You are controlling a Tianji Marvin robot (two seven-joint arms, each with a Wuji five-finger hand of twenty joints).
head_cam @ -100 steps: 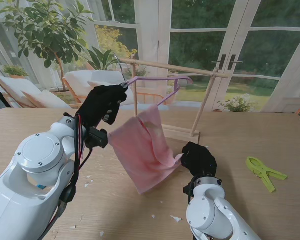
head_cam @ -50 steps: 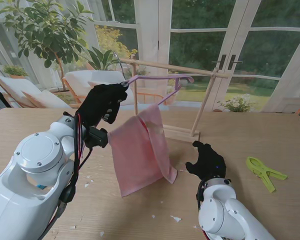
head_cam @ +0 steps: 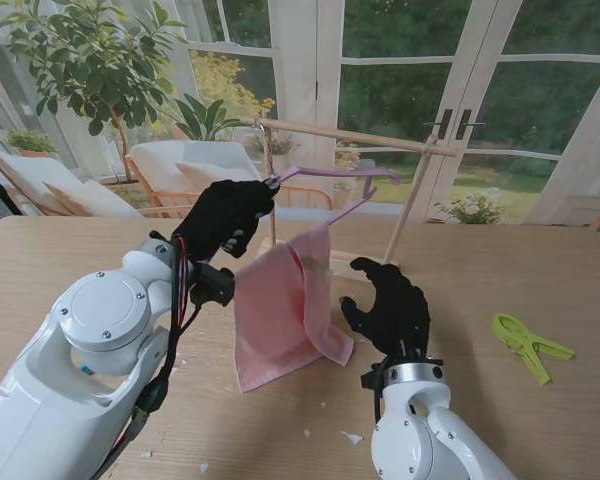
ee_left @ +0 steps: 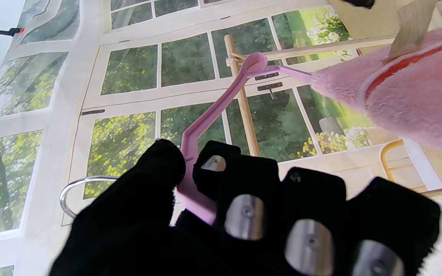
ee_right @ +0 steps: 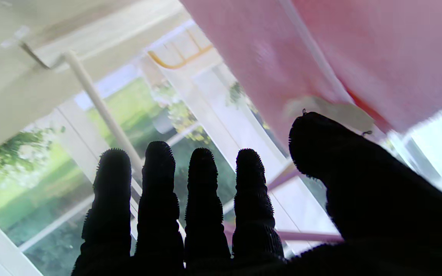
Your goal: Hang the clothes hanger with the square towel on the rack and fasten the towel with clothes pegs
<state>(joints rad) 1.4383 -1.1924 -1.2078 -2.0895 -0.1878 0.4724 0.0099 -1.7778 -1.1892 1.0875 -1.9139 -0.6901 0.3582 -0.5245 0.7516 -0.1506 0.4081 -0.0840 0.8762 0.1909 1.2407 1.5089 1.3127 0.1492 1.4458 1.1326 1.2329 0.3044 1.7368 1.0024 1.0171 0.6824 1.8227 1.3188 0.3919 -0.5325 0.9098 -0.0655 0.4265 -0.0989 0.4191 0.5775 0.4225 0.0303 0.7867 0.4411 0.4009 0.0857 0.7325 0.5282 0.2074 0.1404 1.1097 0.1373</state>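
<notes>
**Hanger aloft, hook not yet over the rail**

Left hand [head_cam: 223, 214] clenched on the pink clothes hanger [head_cam: 332, 173] near its wire hook [ee_left: 76, 188]; right hand [head_cam: 388, 305] released, fingers spread, just at 3 o'clock of the pink square towel [head_cam: 280, 310]. Held short of the wooden rack [head_cam: 350, 137], toward 12 o'clock. Long axis running from 9 to 3 o'clock, nearly parallel with the rail, hook seemingly turned away from it. Risks: hook missing the rail; lopsided towel sliding off; green clothes peg [head_cam: 528, 343] lying untouched.
</notes>
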